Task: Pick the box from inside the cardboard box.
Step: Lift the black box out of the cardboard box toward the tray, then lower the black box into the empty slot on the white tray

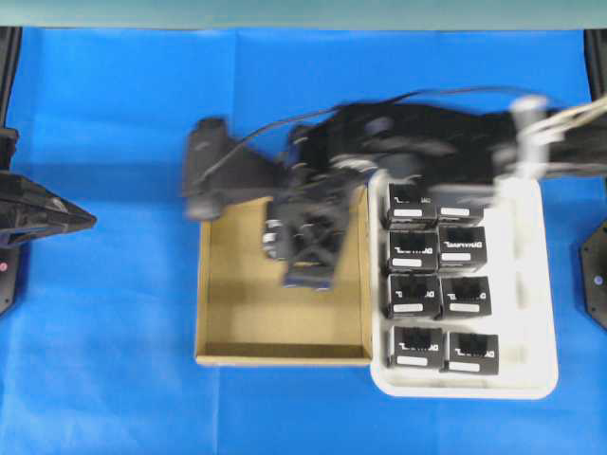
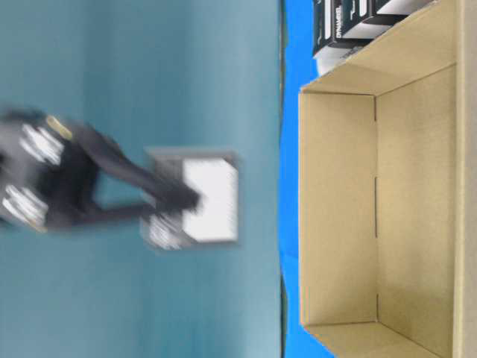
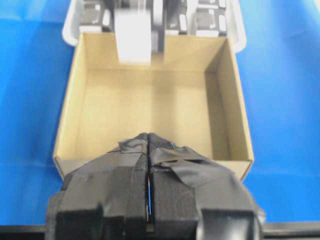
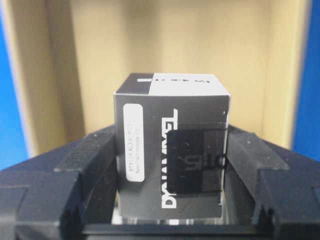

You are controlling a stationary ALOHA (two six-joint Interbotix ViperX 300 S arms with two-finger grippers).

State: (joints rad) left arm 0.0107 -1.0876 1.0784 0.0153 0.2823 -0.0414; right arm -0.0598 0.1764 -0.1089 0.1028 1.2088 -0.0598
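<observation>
Right wrist view shows our right fingers (image 4: 172,165) grasping the box (image 4: 172,145) above the cardboard box (image 4: 45,75), whose floor looks bare. We judge the pick nearly done, with carrying clear left. Our left fingers (image 3: 149,165) sit clenched, idle.

My right claw (image 4: 172,165) is clamped on the black box (image 4: 172,145), one finger (image 4: 85,165) pressed to each side of it. The right arm (image 1: 446,133) reaches in, blurred, wrist bent so the claw points downward. My left claw (image 3: 149,150) sits with its taped fingertips pressed together, holding nothing, its arm drawn back.
</observation>
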